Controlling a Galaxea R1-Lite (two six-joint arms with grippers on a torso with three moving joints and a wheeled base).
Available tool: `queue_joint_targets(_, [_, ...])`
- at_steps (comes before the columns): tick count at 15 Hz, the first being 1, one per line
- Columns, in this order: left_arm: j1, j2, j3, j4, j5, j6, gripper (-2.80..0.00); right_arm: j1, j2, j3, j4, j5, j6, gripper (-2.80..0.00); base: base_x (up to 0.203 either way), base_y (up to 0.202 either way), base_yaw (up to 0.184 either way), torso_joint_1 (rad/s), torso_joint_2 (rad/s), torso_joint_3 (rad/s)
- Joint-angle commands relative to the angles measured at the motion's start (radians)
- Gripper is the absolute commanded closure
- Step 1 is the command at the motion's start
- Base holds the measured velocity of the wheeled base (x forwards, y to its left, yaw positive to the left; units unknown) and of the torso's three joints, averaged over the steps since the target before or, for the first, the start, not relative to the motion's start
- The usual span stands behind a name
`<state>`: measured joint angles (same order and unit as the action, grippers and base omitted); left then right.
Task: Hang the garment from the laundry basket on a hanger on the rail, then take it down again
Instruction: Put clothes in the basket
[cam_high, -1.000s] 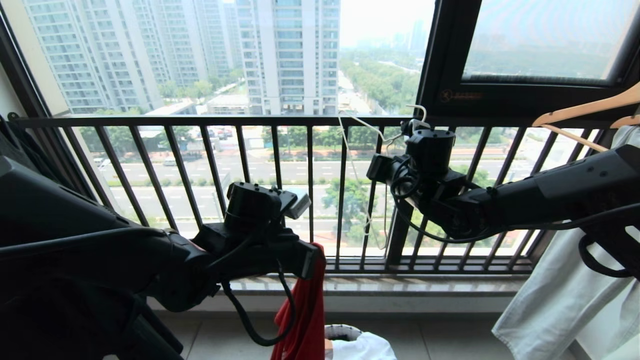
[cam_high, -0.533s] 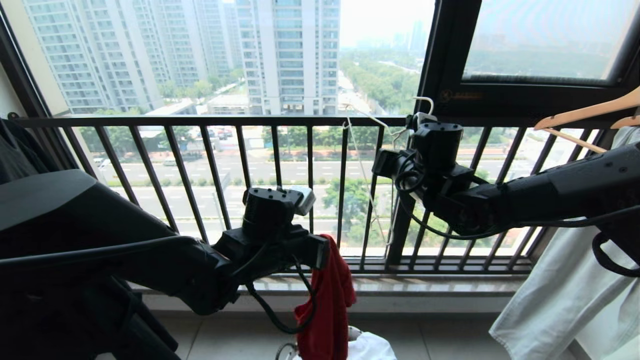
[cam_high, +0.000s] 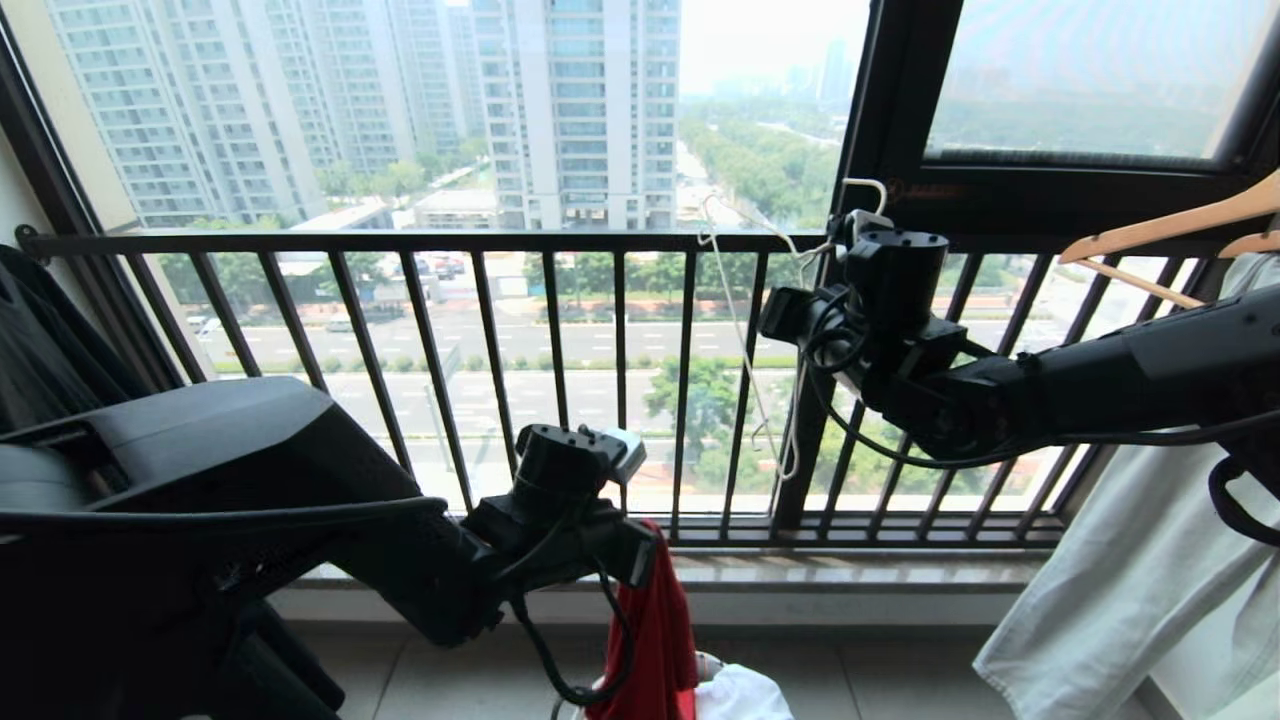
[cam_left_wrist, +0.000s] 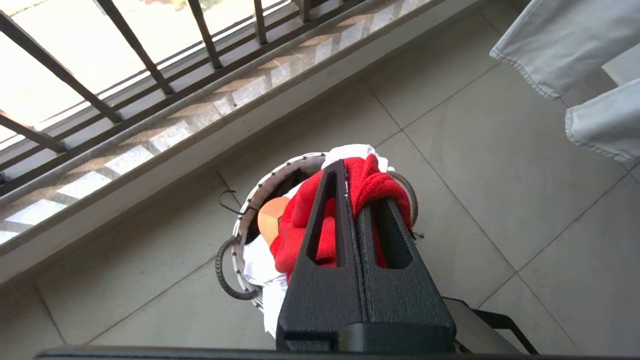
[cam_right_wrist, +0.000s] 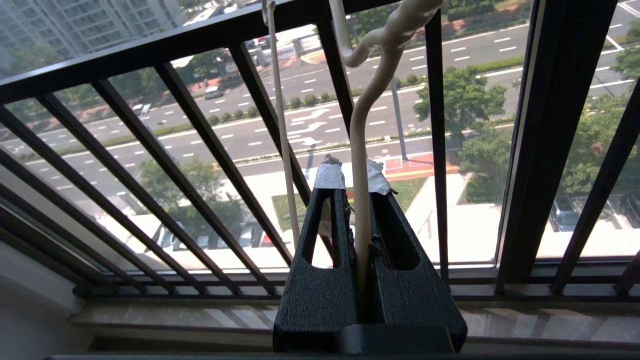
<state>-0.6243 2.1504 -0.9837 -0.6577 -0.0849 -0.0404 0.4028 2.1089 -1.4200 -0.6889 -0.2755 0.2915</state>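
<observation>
The garment (cam_left_wrist: 370, 185) is clamped in the left gripper's (cam_left_wrist: 356, 192) jaws over the basket (cam_left_wrist: 240, 235); the hanger (cam_right_wrist: 360, 150) is pinched in the right gripper's (cam_right_wrist: 355, 185).

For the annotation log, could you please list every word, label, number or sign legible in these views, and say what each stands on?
No text here can be read.
Orange emblem and lettering on the black window frame: too blurred to read.
White arrows painted on the road: lane markings only, no words.
Red garment: bunched up, no lettering shows.
</observation>
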Motion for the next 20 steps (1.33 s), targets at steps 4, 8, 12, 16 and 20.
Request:
queue_joint_targets(4, [0.009, 0.141, -0.023, -0.033, 0.059, 0.064, 0.00, -0.001, -0.012, 0.001, -0.004, -0.001, 0.002, 0.00, 0.000, 0.000, 0.000, 0.000, 0.00, 0.000])
queue_joint_targets(8, [0.006, 0.212, -0.063, -0.034, 0.158, 0.106, 0.00, -0.001, -0.014, 0.001, -0.004, -0.001, 0.001, 0.00, 0.000, 0.000, 0.000, 0.000, 0.00, 0.000])
queue_joint_targets(12, [-0.005, 0.234, -0.060, -0.034, 0.160, 0.109, 0.00, -0.001, -0.014, 0.003, -0.004, -0.001, -0.012, 0.00, 0.000, 0.000, 0.000, 0.000, 0.00, 0.000])
queue_joint_targets(16, [-0.011, 0.255, -0.062, -0.034, 0.162, 0.113, -2.80, -0.001, -0.017, 0.004, -0.004, -0.001, -0.012, 0.00, 0.000, 0.000, 0.000, 0.000, 0.00, 0.000])
queue_joint_targets(20, [-0.009, 0.202, -0.021, -0.028, 0.160, 0.170, -2.80, -0.001, -0.017, 0.004, -0.004, -0.001, -0.012, 0.00, 0.000, 0.000, 0.000, 0.000, 0.00, 0.000])
